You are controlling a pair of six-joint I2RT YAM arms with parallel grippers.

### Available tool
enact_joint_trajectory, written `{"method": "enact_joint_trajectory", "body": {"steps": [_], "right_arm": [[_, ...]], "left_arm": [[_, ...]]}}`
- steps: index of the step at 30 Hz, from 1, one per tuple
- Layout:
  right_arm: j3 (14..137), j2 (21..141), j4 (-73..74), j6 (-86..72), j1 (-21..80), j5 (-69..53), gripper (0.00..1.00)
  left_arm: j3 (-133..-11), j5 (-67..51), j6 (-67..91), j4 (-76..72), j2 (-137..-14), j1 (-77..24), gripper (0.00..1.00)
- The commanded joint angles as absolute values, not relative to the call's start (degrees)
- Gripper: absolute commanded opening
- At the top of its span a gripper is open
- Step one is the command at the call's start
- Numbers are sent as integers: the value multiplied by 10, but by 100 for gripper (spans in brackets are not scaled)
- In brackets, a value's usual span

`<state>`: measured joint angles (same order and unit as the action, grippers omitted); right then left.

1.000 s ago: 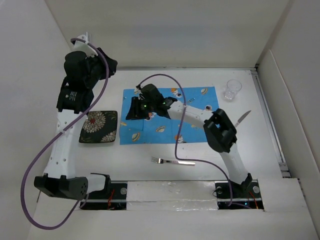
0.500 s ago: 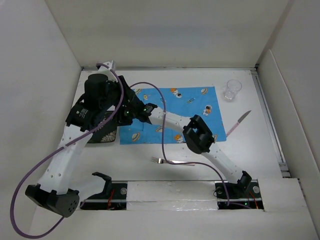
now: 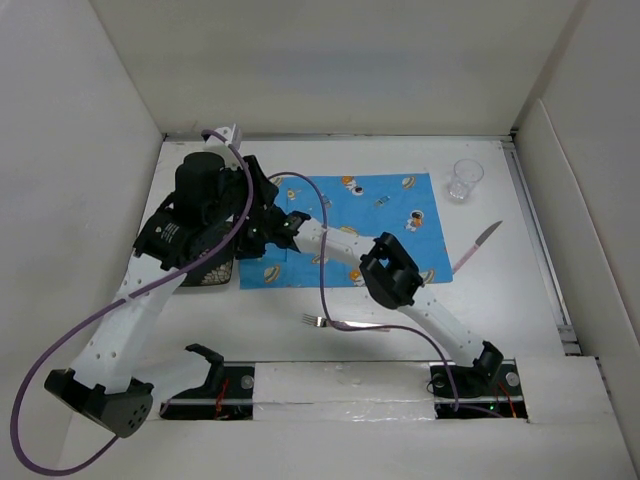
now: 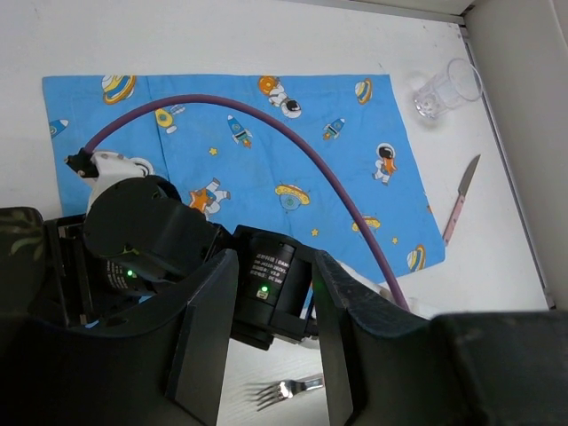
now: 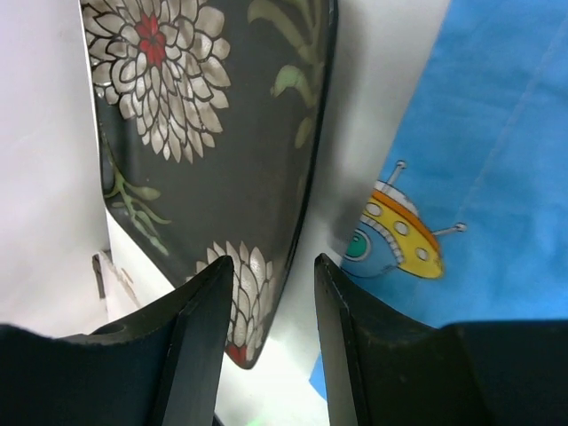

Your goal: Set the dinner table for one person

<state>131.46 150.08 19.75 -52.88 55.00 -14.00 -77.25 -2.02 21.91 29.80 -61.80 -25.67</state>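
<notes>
The dark floral plate (image 5: 213,133) lies on the white dinner table (image 3: 520,300), just left of the blue cartoon mat (image 3: 370,215). In the top view the plate (image 3: 205,272) is mostly hidden under my left arm. My right gripper (image 5: 271,262) is open, low over the plate's right rim, one finger above the plate and the other above the bare strip beside the mat (image 5: 479,177). In the top view the right gripper (image 3: 245,240) sits at the mat's left edge. My left gripper (image 4: 273,257) is open and empty, hanging above the right arm's black wrist.
A clear glass (image 3: 465,178) stands at the back right. A pink-handled knife (image 3: 478,245) lies right of the mat. A fork (image 3: 345,322) lies on the table in front of the mat. The two arms overlap at the mat's left side. Walls enclose the table.
My left arm has swung from the back-left corner forward and right, over the plate. My right gripper has moved left from the mat to the plate's right rim.
</notes>
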Motion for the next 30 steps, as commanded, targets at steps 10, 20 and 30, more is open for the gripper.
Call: {"method": "enact_joint_trajectory", "body": {"steps": [10,20,30], "right_arm": [[1343,1570,94,-623,570,-179,19],[1306,1451,-65,-652,551,-227,0],[1028,1166,-132,-644,429,-311,0]], "left_arm": [[-771,31,210,291,-599,-287,35],[-857,130,178,316,-618,-287,36],[-987,122,149,299,-696,-287,50]]}}
